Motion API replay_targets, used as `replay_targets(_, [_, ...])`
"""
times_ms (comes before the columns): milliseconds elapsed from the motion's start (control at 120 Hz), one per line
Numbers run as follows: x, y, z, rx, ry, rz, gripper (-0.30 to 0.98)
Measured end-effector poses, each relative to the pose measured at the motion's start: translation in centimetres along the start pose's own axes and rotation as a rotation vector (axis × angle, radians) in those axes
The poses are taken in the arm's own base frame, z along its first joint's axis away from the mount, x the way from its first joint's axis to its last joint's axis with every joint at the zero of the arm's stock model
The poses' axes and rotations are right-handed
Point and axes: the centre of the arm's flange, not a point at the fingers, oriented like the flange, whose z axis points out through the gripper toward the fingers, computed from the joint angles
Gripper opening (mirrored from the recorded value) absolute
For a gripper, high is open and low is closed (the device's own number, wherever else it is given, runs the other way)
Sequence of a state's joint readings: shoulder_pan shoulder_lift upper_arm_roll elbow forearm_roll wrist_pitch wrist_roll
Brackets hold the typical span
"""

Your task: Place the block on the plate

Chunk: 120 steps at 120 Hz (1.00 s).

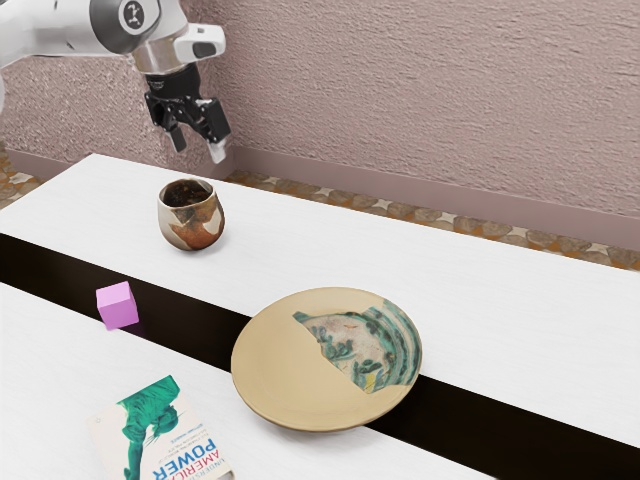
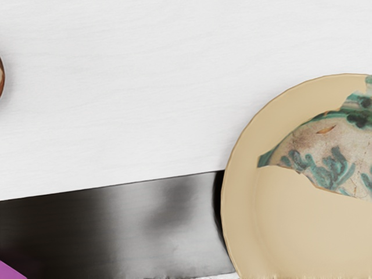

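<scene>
Homelike room, textured pinkish wall [image 1: 430, 100]

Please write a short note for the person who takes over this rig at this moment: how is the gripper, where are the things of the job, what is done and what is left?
Gripper: open, holding nothing, in the air above the table, near the cup.
Block: pink-purple, on the table's dark stripe, near the book.
Plate: lies partly over the same stripe, with no block on it.
Done: no part of the placing shows as done.
Left: reach the block, grasp it, lift it, set it on the plate, release.
</scene>
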State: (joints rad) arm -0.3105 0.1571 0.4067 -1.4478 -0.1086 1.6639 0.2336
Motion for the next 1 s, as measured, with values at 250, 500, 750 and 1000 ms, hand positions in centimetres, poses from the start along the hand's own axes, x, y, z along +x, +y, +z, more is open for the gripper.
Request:
replay_targets(250, [-0.2,-0.2,0.1,-0.003,-0.008,0.017,0.69])
replay_targets(500, [-6.1,-3.4,3.1,-0.041,-0.122,-0.009,0.69])
replay_targets(750, [-8.4,-9.8,8.2,0.050,-0.141,0.076,0.69])
replay_targets(1000, [-8.8,-13.4,12.8,0.105,-0.161,0.258,0.69])
